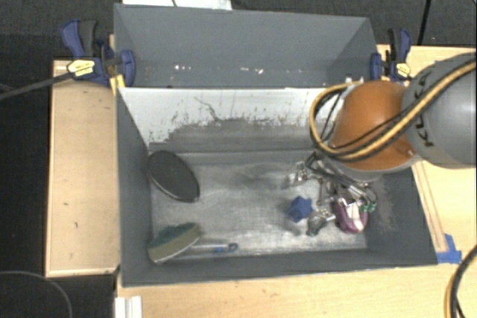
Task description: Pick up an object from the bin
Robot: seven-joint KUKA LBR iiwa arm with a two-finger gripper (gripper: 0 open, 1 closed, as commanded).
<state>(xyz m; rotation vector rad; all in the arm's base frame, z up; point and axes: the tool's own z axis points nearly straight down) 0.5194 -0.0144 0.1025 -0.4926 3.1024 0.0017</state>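
My gripper [322,214] hangs low over the right part of the bin floor, below the orange cover. Just to its left, close against it, lies a small blue block [299,208]. A purple and white thing [350,214] with a bit of green lies just to its right, partly hidden by the gripper's metal parts. I cannot tell whether either thing is held.
A dark grey oval disc [173,176] leans at the bin's left wall. A green and yellow sponge [173,240] lies in the front left corner, with a thin pen [215,248] with a blue tip beside it. The arm covers the bin's right rear.
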